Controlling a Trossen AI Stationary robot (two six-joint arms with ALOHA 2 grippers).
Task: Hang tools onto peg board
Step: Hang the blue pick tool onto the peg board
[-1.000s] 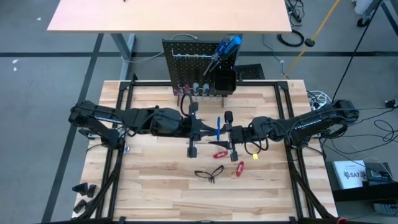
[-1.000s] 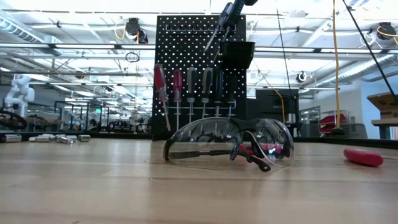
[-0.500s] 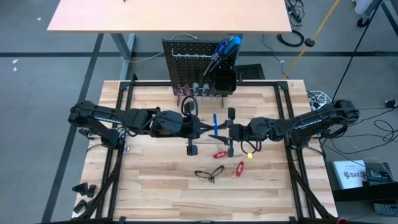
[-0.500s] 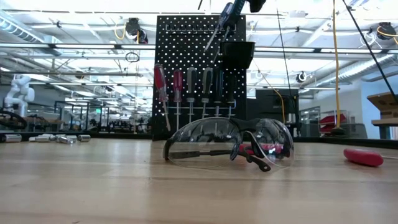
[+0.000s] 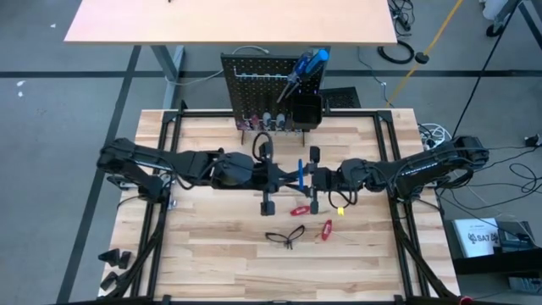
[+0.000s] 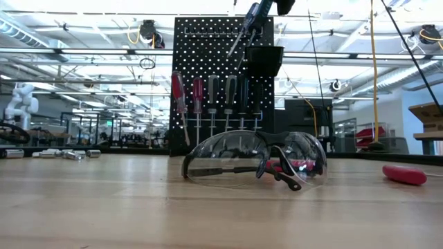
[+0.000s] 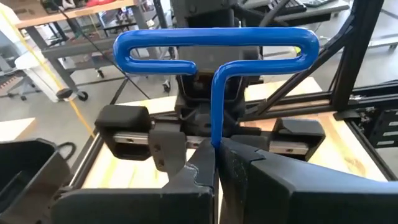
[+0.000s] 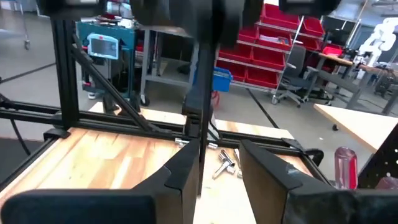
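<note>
High overhead, low tabletop; both see peg board

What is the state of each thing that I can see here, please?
Blue T-handled hex key: held above the table, shaft pinched by the left claw.
Left claw: shut on the hex key.
Right claw: fingers apart, facing the left claw.
Black-framed clear glasses: lying on the table.
Black perforated metal peg board: upright, screwdrivers hanging.

A robotics lab: red parts bins, rolling chairs, workbenches and a white robot arm fill the open hall.
</note>
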